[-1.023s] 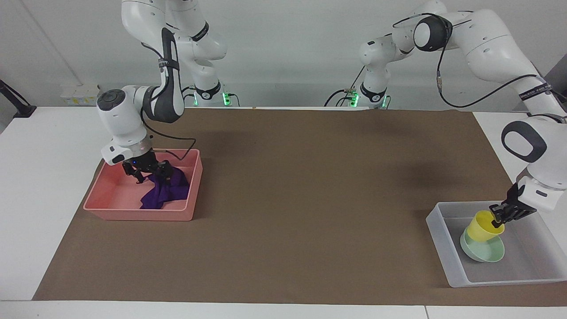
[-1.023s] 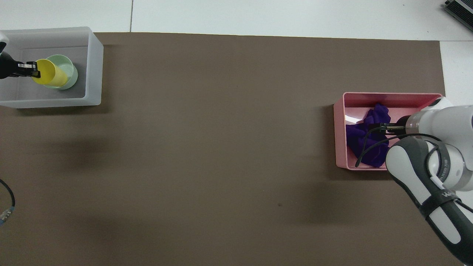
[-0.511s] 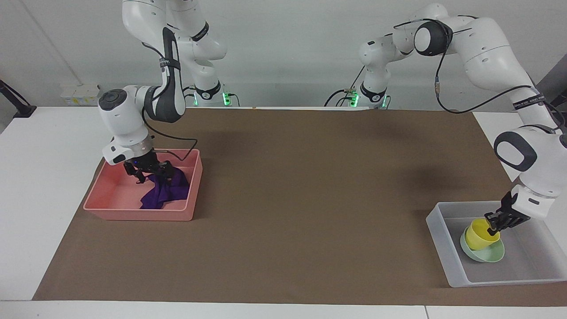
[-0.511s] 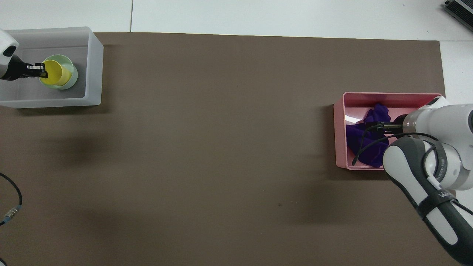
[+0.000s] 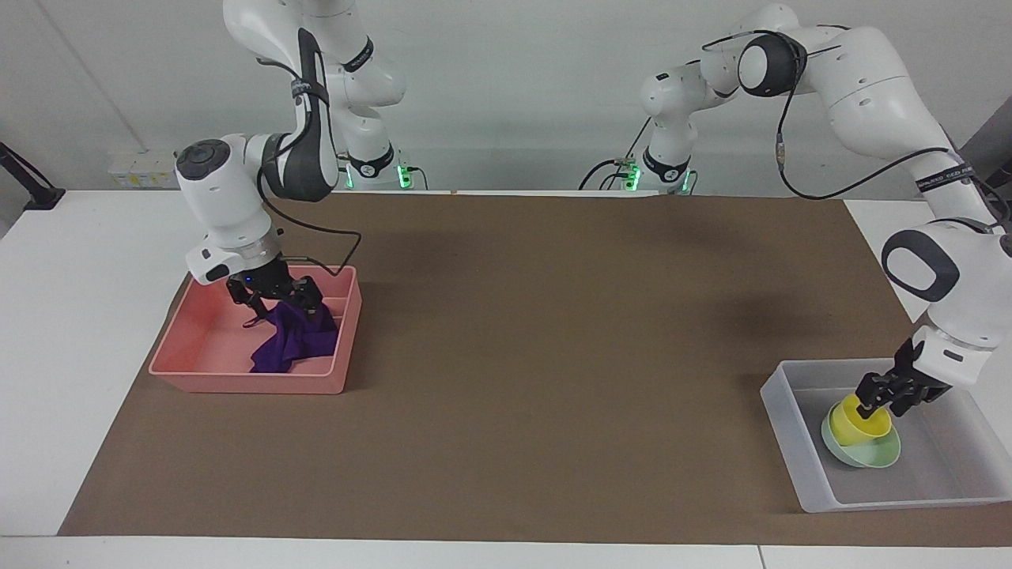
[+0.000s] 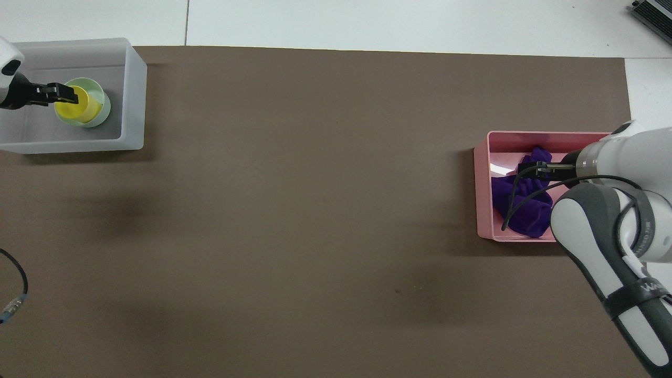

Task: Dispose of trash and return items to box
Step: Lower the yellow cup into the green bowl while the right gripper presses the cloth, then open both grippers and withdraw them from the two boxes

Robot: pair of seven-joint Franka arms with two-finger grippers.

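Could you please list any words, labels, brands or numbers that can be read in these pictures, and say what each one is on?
No text can be read whole.
Left arm's dark band: white lettering, too small to read.
Right arm's dark band: white lettering, only a "W" shows; the rest is cut off.
Yellow-marked strip on the wall: too blurred to read.
Pink tray, clear box, cup, bowl, purple rag: no markings visible.

High facing and steep overhead cameras share the whole table (image 5: 522,356).
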